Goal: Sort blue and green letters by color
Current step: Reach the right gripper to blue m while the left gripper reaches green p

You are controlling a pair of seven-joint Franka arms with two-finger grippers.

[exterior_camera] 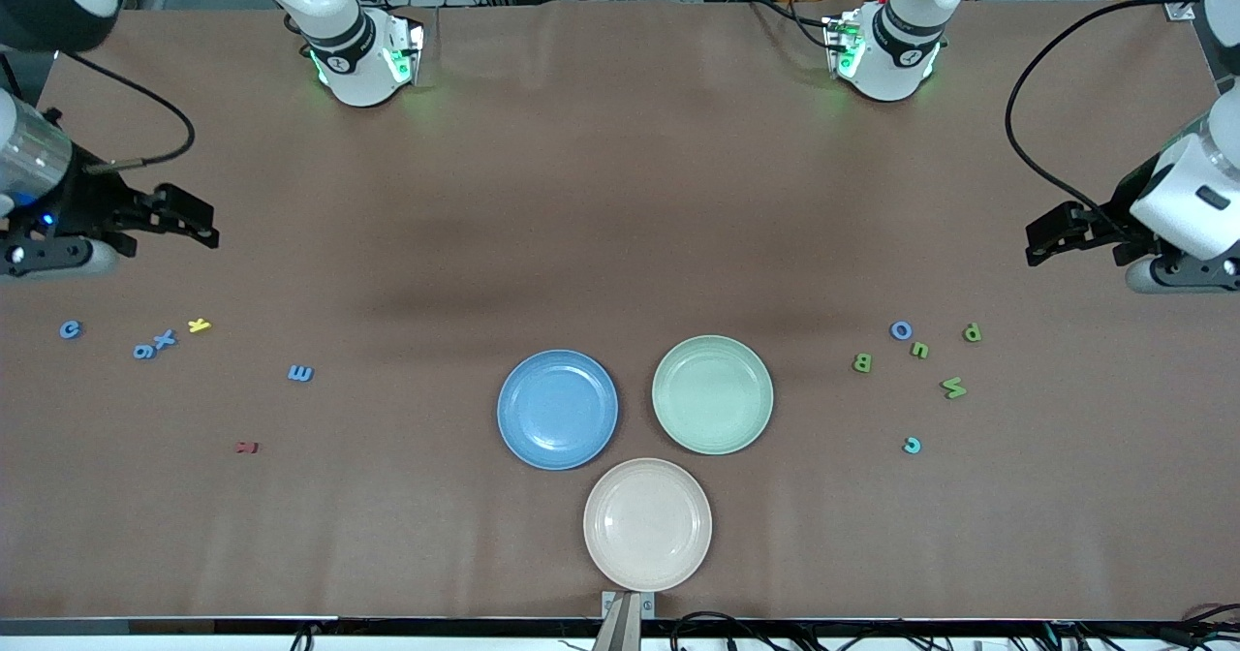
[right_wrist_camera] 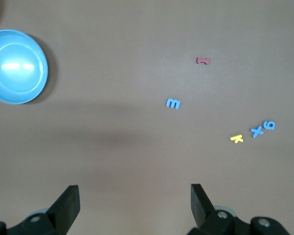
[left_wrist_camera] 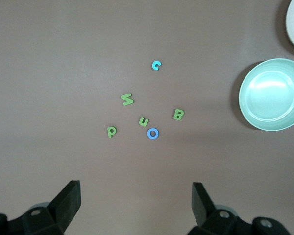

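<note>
right gripper (exterior_camera: 199, 223): fingers spread wide, nothing between them, up over bare table at the right arm's end; arm moves.
blue letters by the right gripper: G (exterior_camera: 70, 329), 6 (exterior_camera: 143, 351), X (exterior_camera: 166, 339) and M (exterior_camera: 301, 373), all nearer the front camera than the gripper.
yellow K (exterior_camera: 199, 325): just beside the X.
dark red letter (exterior_camera: 248, 448): alone, well apart from the gripper; its shape is too small to read.
blue plate (exterior_camera: 557, 409): nothing in it.
beige plate (exterior_camera: 647, 524): nothing in it, nearest the front camera.
green plate (exterior_camera: 713, 394): nothing in it, beside the blue plate.
letters by the left gripper: green B (exterior_camera: 861, 363), U (exterior_camera: 919, 349), M (exterior_camera: 954, 387), P (exterior_camera: 972, 332); blue O (exterior_camera: 901, 330); a lighter blue C (exterior_camera: 912, 446).
left gripper (exterior_camera: 1041, 242): fingers spread wide, holding nothing, over bare table at the left arm's end; arm moves, its wrist partly cut off.
</note>
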